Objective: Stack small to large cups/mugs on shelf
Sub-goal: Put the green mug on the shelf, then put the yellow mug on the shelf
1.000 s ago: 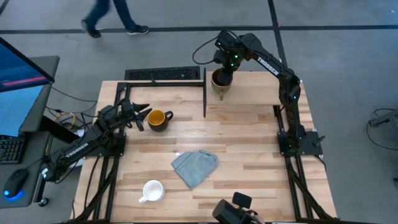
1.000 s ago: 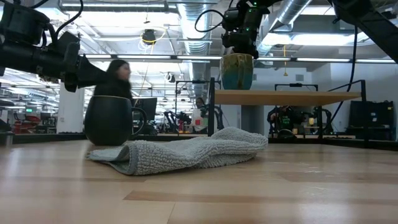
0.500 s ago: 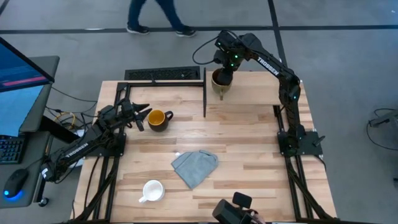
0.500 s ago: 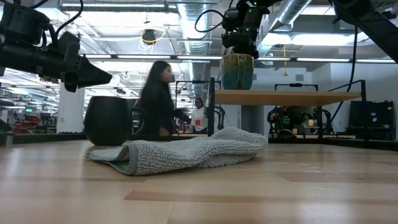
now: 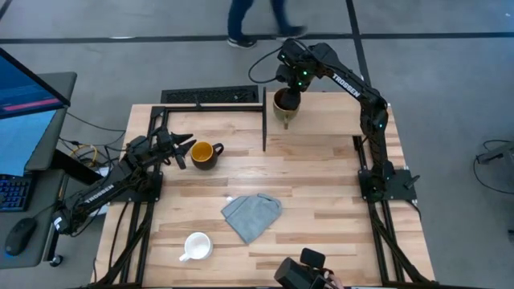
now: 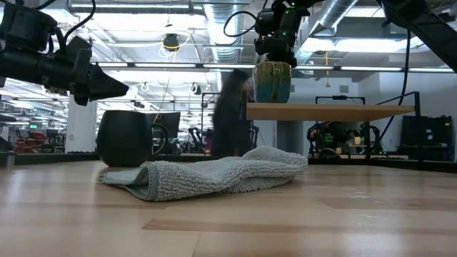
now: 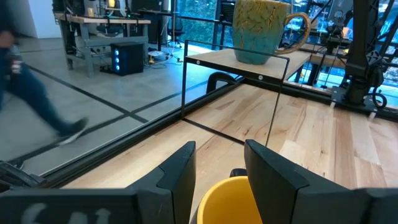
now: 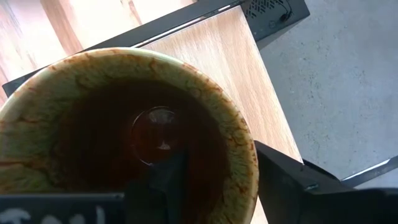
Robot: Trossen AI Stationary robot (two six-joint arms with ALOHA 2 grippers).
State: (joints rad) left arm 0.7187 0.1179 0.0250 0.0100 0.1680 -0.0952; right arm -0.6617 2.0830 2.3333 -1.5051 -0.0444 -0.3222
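The right arm reaches to the upper middle of the high view, its right gripper (image 5: pixel 287 99) pointing down with fingers (image 8: pixel 283 177) spread apart, while the left arm lies low at centre left, its left gripper (image 5: pixel 190 147) parted.

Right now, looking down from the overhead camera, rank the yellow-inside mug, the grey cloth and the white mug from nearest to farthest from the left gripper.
1. Dark mug with yellow inside, directly in front of the left gripper.
2. Grey-blue cloth, mid-table, toward the front edge.
3. White mug, near the table's front edge, farthest.
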